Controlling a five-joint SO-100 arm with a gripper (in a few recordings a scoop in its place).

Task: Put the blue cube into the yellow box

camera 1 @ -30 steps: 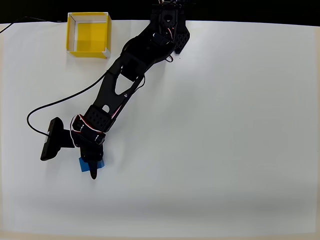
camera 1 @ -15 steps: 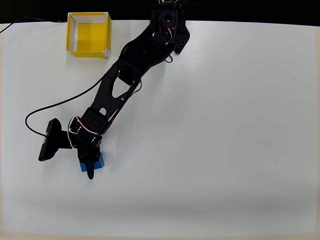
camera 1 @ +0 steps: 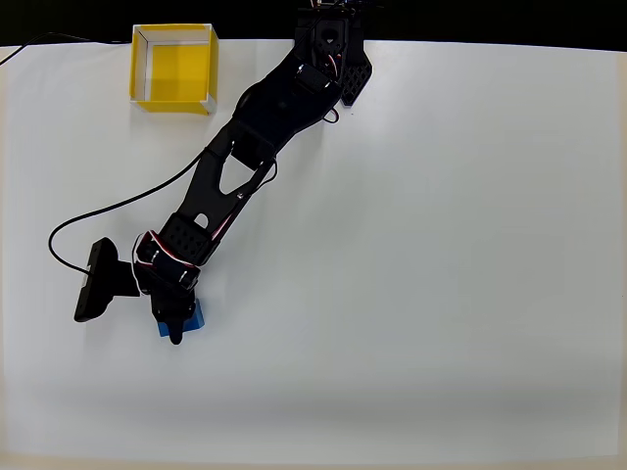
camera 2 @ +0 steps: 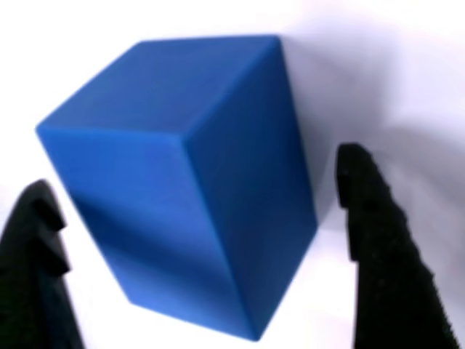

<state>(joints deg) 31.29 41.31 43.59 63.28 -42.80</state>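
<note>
Two black fingers (camera 2: 378, 240) of the claw (camera 2: 207, 254) flank the blue cube (camera 2: 182, 182) in the wrist view, one on each side, with a white gap showing between each finger and the nearest cube face. The claw is open wider than the cube and holds nothing. The cube stands on the white counter (camera 1: 441, 245) with one vertical edge turned toward the camera, so its faces lie at an angle to the finger pads rather than parallel to them. As a judgement, closing from this pose would likely meet corners before flat faces and could twist the cube.

In the overhead view the claw (camera 1: 176, 328) sits directly over the cube (camera 1: 195, 317) at lower left, with blue showing to the right of the fingers. The yellow box (camera 1: 173, 68) stands well apart at the upper left, near the counter's far edge, empty.
</note>
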